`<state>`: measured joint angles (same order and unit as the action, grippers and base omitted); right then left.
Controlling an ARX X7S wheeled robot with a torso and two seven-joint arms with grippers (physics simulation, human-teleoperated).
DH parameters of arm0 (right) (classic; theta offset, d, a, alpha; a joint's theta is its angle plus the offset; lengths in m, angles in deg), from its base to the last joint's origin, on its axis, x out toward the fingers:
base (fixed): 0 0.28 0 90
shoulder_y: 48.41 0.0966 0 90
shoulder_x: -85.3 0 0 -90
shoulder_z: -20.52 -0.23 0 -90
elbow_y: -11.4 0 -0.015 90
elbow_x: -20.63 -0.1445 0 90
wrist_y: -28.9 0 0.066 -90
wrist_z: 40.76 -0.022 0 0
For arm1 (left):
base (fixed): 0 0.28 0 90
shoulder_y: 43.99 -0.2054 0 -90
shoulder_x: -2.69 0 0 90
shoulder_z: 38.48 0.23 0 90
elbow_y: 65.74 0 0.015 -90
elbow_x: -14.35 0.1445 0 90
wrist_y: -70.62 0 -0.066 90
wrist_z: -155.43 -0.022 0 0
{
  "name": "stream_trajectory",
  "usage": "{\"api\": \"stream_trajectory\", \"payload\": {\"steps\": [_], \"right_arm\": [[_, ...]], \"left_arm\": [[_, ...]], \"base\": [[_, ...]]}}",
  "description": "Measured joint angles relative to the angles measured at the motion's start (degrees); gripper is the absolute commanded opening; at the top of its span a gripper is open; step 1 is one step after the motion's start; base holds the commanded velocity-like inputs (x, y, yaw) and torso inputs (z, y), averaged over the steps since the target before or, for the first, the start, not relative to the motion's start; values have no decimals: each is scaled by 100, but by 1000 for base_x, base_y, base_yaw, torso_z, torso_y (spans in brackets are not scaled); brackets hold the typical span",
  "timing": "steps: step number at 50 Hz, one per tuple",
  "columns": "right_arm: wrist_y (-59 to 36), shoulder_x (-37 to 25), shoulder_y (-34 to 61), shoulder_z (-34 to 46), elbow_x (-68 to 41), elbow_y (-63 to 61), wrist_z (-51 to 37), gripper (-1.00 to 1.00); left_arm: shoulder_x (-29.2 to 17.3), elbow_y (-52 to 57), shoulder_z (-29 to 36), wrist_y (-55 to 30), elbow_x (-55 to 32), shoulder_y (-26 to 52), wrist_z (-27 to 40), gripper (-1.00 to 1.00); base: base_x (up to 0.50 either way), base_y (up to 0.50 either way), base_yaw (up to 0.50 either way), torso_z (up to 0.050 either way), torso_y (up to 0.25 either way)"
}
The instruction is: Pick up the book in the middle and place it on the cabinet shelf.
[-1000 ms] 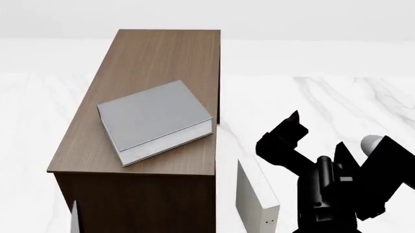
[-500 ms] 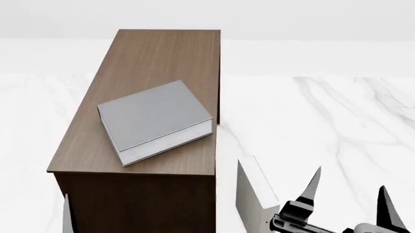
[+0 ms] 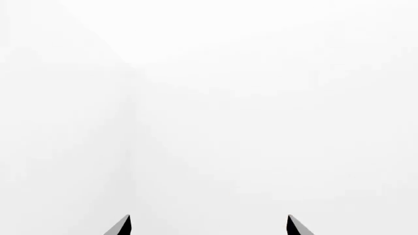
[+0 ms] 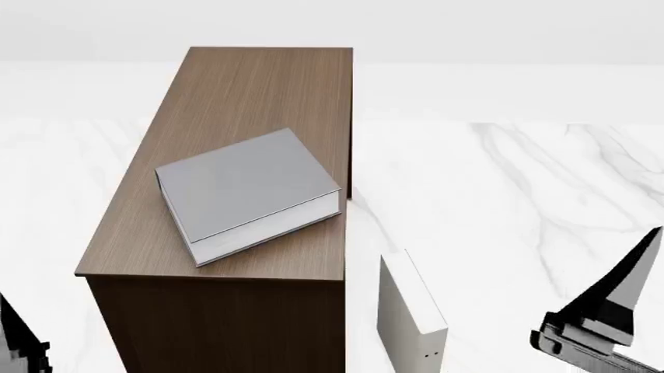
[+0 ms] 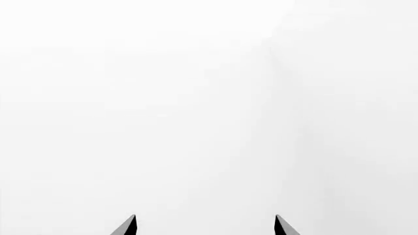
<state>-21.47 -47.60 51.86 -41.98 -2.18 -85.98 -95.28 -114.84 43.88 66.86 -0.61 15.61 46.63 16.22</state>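
The dark grey book [image 4: 244, 183] with white page edges lies flat and skewed on the near part of the brown cabinet shelf's top [image 4: 260, 85]. Nothing holds it. One finger [image 4: 623, 287] of my right gripper shows at the lower right of the head view, far from the book. A dark part of my left arm [image 4: 15, 342] shows at the lower left corner. In the wrist views, the left gripper [image 3: 209, 223] and the right gripper [image 5: 204, 223] have their tips wide apart with only blank white between them.
A cream-white book [image 4: 410, 315] with small dark spine dots stands upright on the white marble floor [image 4: 498, 194], just right of the cabinet's near corner. The cabinet's dark front face [image 4: 218, 326] is close in front of me.
My right gripper has dropped from mid-right to the lower right corner of the head view. A part of my left arm has moved left to the lower left corner. The book has not moved.
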Motion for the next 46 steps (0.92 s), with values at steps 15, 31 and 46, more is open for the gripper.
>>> {"api": "stream_trajectory", "payload": {"steps": [15,31,46], "right_arm": [[539,-542,-48,-1732,561,-955,-793,100],[871,-977,-389,-3736,971,-2190,-1134,100],[1052,-1019,-546,-4549,1009,-2535,-1132,100]], "left_arm": [[-413,1179,-1220,-528,335,121,444,100],[-799,2304,-2898,-973,426,26,734,100],[-910,2728,-3788,-1188,376,-43,816,100]], "base": [[0,0,0,0,0],[0,0,0,0,0],[0,0,0,0,0]]}}
